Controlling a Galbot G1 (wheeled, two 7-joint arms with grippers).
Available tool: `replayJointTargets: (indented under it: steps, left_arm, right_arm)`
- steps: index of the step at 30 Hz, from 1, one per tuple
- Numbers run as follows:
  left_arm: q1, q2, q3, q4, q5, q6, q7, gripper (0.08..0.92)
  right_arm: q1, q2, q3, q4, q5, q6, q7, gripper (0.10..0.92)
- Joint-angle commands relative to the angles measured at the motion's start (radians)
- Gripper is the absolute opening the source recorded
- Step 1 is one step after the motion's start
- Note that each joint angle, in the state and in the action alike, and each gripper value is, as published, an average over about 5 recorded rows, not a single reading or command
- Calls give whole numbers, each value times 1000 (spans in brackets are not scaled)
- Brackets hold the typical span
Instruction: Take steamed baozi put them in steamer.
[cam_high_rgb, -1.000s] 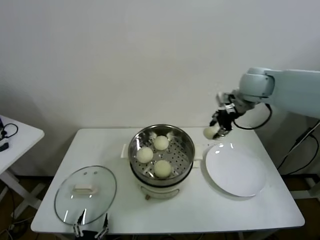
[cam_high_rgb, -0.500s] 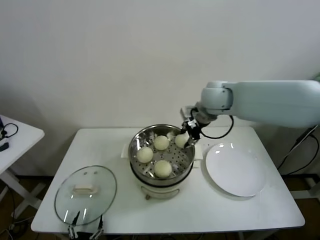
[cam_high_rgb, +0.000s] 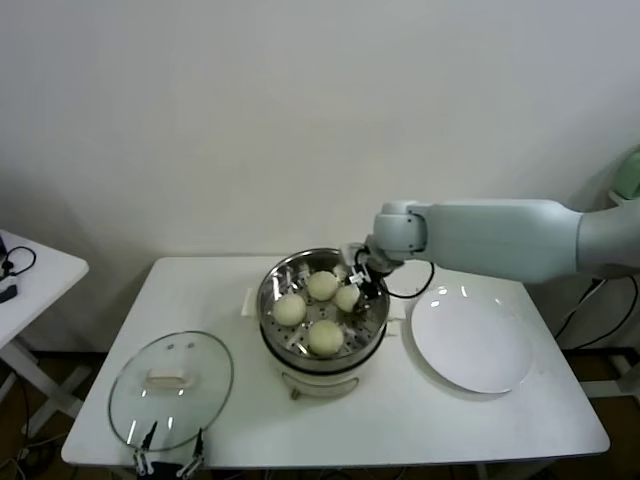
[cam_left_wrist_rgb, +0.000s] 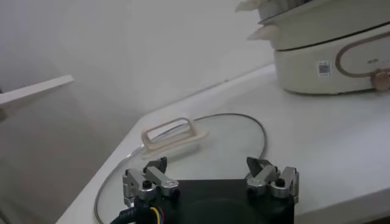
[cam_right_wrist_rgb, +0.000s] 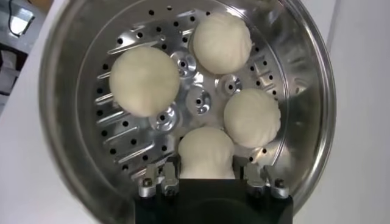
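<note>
The steamer (cam_high_rgb: 372, 283) stands mid-table; it also shows in the right wrist view (cam_right_wrist_rgb: 68, 91). Three baozi (cam_high_rgb: 321, 285) (cam_high_rgb: 290, 309) (cam_high_rgb: 324, 336) lie on its perforated tray. My right gripper (cam_high_rgb: 355, 283) reaches into the steamer from the right and is opening around the fourth baozi (cam_high_rgb: 347, 297), low over the tray. In the right wrist view that baozi (cam_right_wrist_rgb: 206, 152) sits between my right gripper's (cam_right_wrist_rgb: 206, 169) fingers, beside the other three (cam_right_wrist_rgb: 144, 81) (cam_right_wrist_rgb: 222, 42) (cam_right_wrist_rgb: 251, 117). My left gripper (cam_high_rgb: 168, 462) is parked open at the table's front left edge.
A flat white plate (cam_high_rgb: 470, 340) lies right of the steamer. A round glass lid (cam_high_rgb: 170, 380) lies at the front left, just ahead of the left gripper (cam_left_wrist_rgb: 207, 173); its handle (cam_left_wrist_rgb: 173, 133) and the steamer's white base (cam_left_wrist_rgb: 329, 61) show there. A small side table (cam_high_rgb: 30, 270) stands far left.
My right arm carried the baozi left from above the plate, over the steamer's rim, and lowered it into the steamer among the other three. The left arm shifted slightly left.
</note>
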Motion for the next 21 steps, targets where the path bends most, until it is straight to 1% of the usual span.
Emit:
replayJointTargets:
  steps: [1,4,9,11,14,18,21]
  left_arm:
    - [0,2,-3,-2,-1,0,1,823]
    - [2,2,-1,-8,0,1,3,823]
    - [11,2,2,-24,2,3,6,823]
    - [15,1,3,-28,2,3,6,823]
    - [21,1,3,-34,3,2,6,823]
    - [27,0,3,-42,3,1,5,823]
    - [28,-1,3,-47,1,0,3,823]
  right_arm:
    - [-49,42,26,-42,-13,-5,4,603]
    - [-9,41,11,-30,13,3,-17,657]
    - [104,8,-42,9,87,28,-62,784]
    - [146,-16,-62,22,125,33,-71,811]
    - [204,-61,-86,42,176,35,-73,821]
    - [248,-147,-97,80,269,3,34,823]
    - [202,-258,-18,113,326,-6,195,823]
